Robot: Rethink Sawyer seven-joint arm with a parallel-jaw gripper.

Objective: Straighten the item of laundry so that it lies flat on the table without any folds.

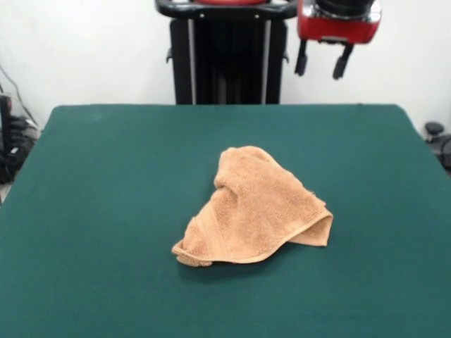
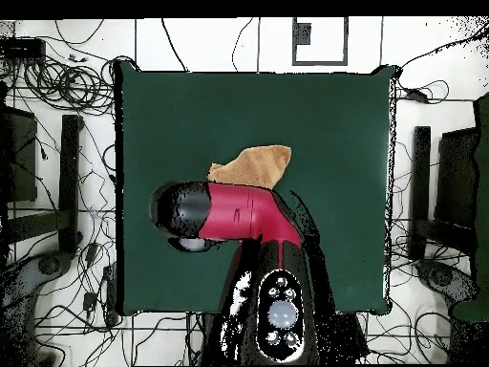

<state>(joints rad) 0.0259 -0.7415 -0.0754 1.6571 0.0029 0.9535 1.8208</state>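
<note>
While the orange-tan towel (image 1: pixel 252 211) lies crumpled near the middle of the dark green table (image 1: pixel 99 211), the job of laying it flat is, by all appearances, barely begun. Seen from the front, the cloth is bunched into a rough triangular heap: one layer is folded over another, a bordered edge curls along the side nearest the camera, a corner is tucked under at one end and a flap pokes out at the other. No part of it lies as a single flat sheet, and the white label is not to be made out. From overhead, only a wedge of the towel (image 2: pixel 256 163) shows past the red and black arm (image 2: pixel 234 212), which crosses the table above it. The gripper (image 1: pixel 323 65) hangs high at the far side, well apart from the cloth and touching nothing, its two dark fingers (image 1: pixel 342 65) spread with a clear gap between them and nothing held. What is left, on this evidence, is nearly everything: the folded layer must be lifted back, the tucked corner drawn out and the whole square spread smooth on the felt
</note>
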